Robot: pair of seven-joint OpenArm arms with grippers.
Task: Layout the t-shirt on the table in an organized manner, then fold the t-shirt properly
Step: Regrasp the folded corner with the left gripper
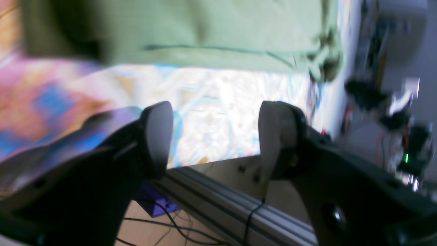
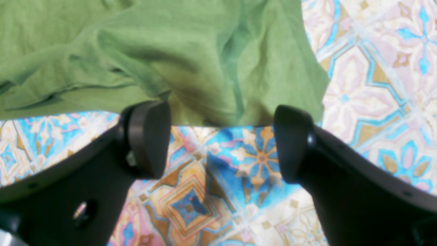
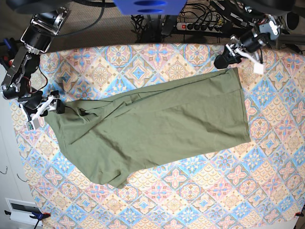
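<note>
The olive-green t-shirt (image 3: 157, 126) is lying spread across the middle of the bench (image 3: 200, 191), stretched on a slant from the far corner on the left arm's side down to the near edge on the right arm's side, with creases running along its length. The patterned bench cloth is showing all around it.

The left gripper (image 3: 225, 59) is sitting at the shirt's far corner, just beside the fabric edge. In the left wrist view the gripper (image 1: 211, 136) is showing its 2 fingers (image 1: 158, 136) spread apart with nothing between them, the shirt edge (image 1: 205, 30) lying ahead of the tips.

The right gripper (image 3: 53, 106) is sitting at the opposite end of the garment. From the right wrist view, this gripper (image 2: 222, 143) is also holding its fingers (image 2: 150, 136) wide apart and empty, hovering over bare tiles with the rumpled green hem (image 2: 170, 61) just beyond the fingertips.
</note>
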